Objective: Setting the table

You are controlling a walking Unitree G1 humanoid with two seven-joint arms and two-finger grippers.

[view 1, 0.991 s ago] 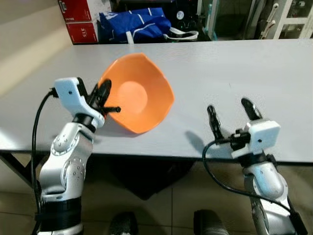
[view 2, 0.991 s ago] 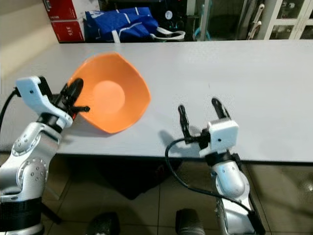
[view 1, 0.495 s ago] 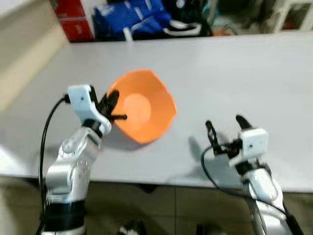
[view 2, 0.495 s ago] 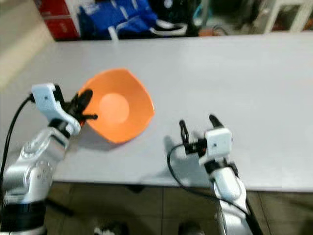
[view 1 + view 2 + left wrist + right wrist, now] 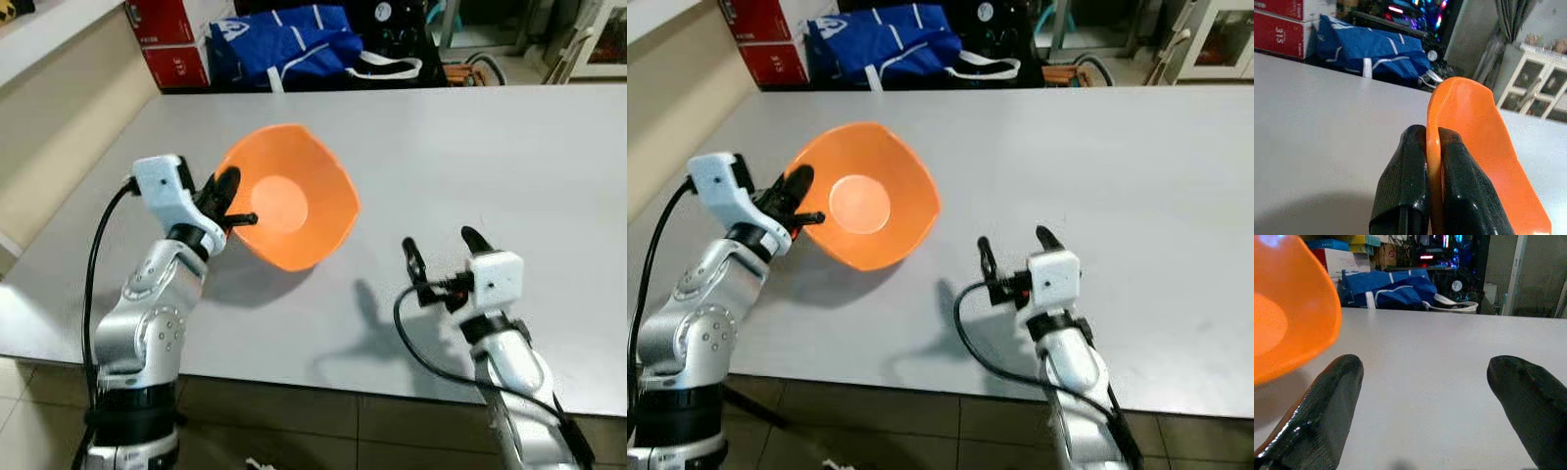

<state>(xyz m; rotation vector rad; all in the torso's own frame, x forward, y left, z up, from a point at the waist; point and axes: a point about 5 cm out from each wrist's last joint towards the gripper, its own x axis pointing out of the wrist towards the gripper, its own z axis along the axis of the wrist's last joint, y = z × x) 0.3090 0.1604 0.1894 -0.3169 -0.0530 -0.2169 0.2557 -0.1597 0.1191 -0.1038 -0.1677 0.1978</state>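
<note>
Orange bowl [image 5: 289,208] tilted, pinched by left gripper [image 5: 227,201], right gripper [image 5: 443,257] spread.

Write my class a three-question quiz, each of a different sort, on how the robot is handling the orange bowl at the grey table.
1. True or false: the left hand grips the glossy orange plastic bowl by its rim.
2. Multiple choice: the bowl is (A) flat on the long grey table, (B) tilted, held above it, (C) upside down.
3. Fill in: the right hand is ____, its fingers apart over the table with nothing between them.

Key: 1 true; 2 B; 3 open.
</note>
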